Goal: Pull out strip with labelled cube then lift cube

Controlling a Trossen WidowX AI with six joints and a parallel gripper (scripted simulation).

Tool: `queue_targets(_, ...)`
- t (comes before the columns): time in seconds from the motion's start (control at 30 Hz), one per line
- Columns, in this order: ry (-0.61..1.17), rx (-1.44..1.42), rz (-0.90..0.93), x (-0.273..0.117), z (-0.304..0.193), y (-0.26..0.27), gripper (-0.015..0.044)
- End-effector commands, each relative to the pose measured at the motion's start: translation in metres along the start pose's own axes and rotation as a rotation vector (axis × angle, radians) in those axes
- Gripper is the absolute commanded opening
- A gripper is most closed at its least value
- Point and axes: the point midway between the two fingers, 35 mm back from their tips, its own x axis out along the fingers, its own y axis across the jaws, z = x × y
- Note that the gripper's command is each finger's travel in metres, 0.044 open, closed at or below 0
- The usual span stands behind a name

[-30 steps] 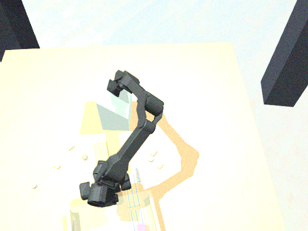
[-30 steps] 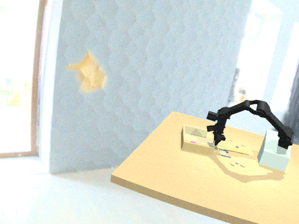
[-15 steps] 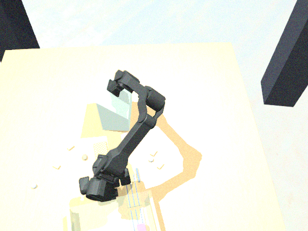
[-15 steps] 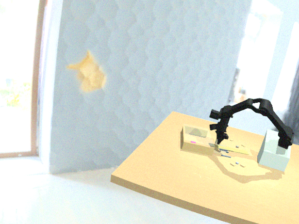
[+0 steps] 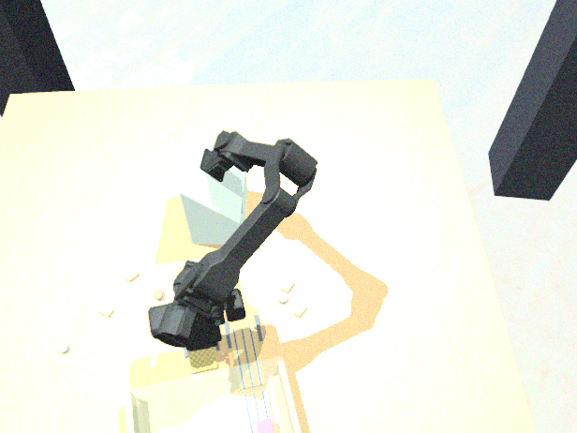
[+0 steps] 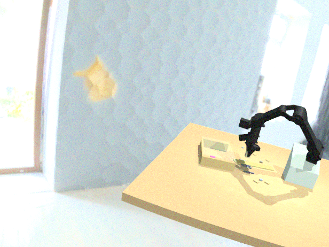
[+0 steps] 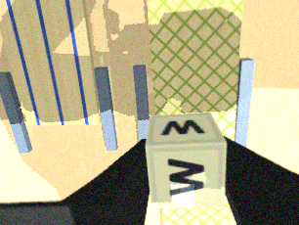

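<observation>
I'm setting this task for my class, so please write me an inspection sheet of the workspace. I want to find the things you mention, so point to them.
Surface: wooden table (image 5: pixel 375 164) (image 6: pixel 187 187), shadows across it.
Job's things: W cube (image 6: pixel 246 154) (image 7: pixel 186 161) raised above the cross-hatched strip (image 5: pixel 202 358) (image 6: pixel 260 166) (image 7: pixel 195 59); blue-lined strip (image 5: pixel 246 347) (image 7: pixel 49 49) reaches into the walled box (image 5: pixel 288 398) (image 6: pixel 216 161).
Clutter: small pale blocks (image 5: pixel 301 311) (image 6: pixel 267 183), small round pieces (image 5: pixel 283 300) (image 6: pixel 260 179), pale green box (image 5: pixel 211 230) (image 6: pixel 299 175) near the arm's base.
Gripper: fingers closed on the W cube.
Cables: nothing seen.
Surroundings: pale blue wall (image 6: pixel 160 80) with a yellowish patch (image 6: pixel 101 83); dark beams (image 5: pixel 534 117) beside the table.
</observation>
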Motion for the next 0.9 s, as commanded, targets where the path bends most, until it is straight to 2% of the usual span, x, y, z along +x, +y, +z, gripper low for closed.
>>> queue_targets(0.0,0.007,-0.003,0.0,0.0,-0.01,0.003,0.0)
queue_targets(0.57,0.008,-0.001,0.0,0.0,-0.061,0.017,0.0)
queue_targets(0.77,0.009,-0.001,-0.001,-0.032,-0.06,0.016,0.0)
queue_targets(0.87,0.009,-0.001,-0.001,-0.035,-0.061,0.016,0.0)
